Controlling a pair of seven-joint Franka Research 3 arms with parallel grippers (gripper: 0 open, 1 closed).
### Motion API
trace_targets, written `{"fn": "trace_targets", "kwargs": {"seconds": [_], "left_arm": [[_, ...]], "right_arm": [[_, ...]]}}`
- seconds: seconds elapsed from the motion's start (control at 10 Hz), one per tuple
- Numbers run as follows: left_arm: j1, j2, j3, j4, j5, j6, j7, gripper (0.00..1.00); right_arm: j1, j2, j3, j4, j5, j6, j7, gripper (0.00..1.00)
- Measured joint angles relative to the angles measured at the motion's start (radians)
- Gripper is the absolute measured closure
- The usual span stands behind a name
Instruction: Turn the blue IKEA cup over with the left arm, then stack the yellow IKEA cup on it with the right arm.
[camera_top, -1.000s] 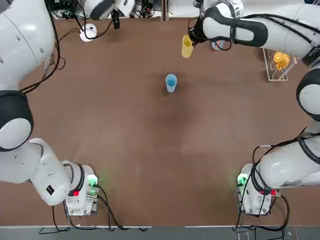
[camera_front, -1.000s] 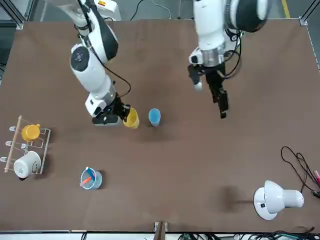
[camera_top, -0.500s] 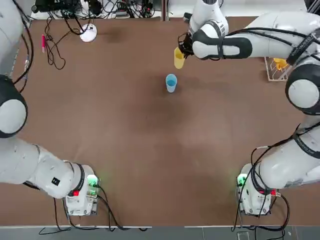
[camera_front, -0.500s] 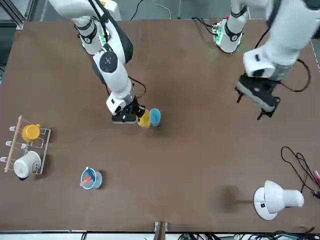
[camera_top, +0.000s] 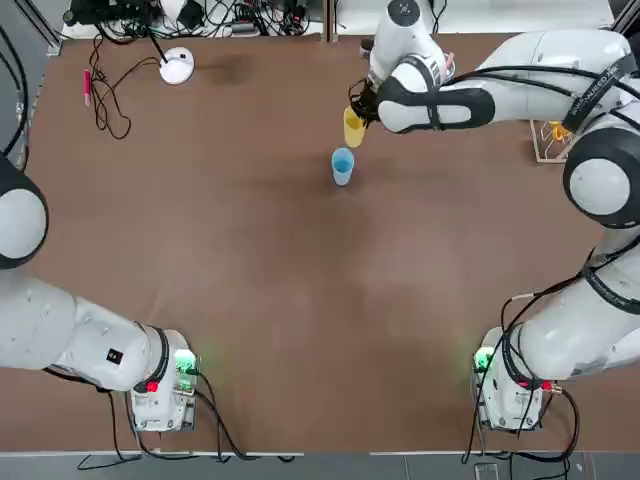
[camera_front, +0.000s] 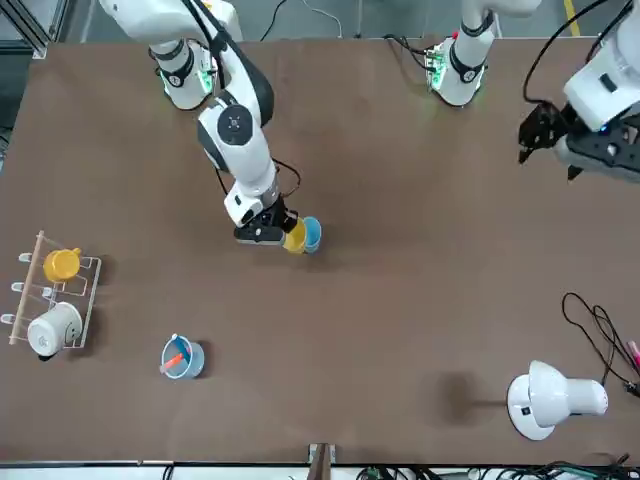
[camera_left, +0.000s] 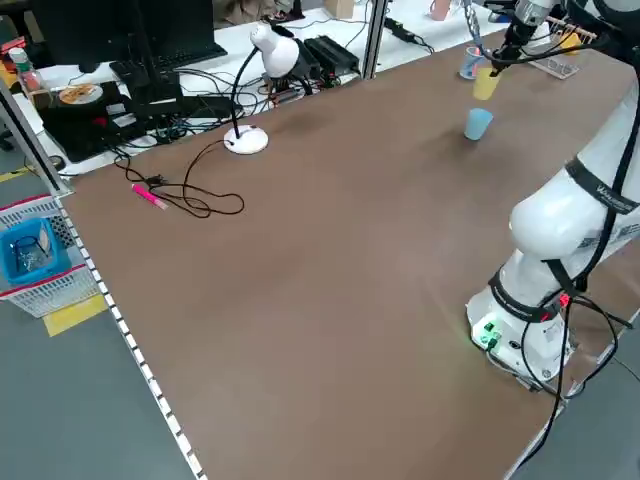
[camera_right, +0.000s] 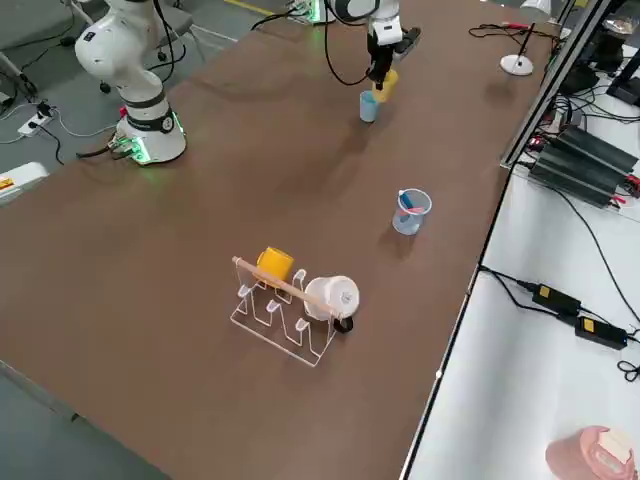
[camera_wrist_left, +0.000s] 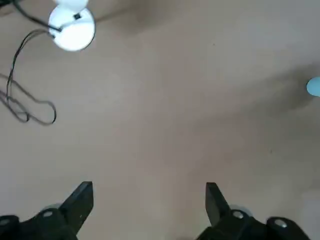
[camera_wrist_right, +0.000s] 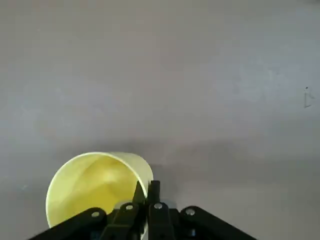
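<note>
Blue cup stands open mouth up near the middle of the far half of the table, alone on bare brown surface. Right gripper is pinched fully shut on the rim wall of the yellow cup, one finger inside, one outside; the yellow cup hangs mouth up, clear of the table, just beside the blue cup on its far side, not touching it in the side views. Left gripper has its jaws spread wide and carries nothing; it hangs high and well apart from the blue cup, out toward the lamp side of the table, with the blue cup only a sliver at the edge of its wrist view. Judgement: both cups look like thin, light, stiff plastic, smooth and a bit slippery, easy to tip or skid with a nudge. Best hold is likely a rim pinch, as on the yellow one, or across the tapered wall near the top. Nesting will need the yellow cup centred over the blue cup's mouth.
</note>
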Motion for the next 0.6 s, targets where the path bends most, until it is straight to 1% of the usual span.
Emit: {"fn": "trace_targets", "kwargs": {"seconds": [0.2, 0.6], "left_arm": [[0.067, 0.002, 0.003, 0.014, 0.0, -0.013, 0.007, 0.01], [0.076, 0.023, 0.005, 0.014, 0.0, -0.015, -0.008, 0.01]], "right_arm": [[0.018, 0.01, 0.0, -0.005, -0.017, 0.0, 0.028, 0.95], [0.027, 0.029, 0.0, -0.005, -0.056, 0.0, 0.067, 0.95]]}}
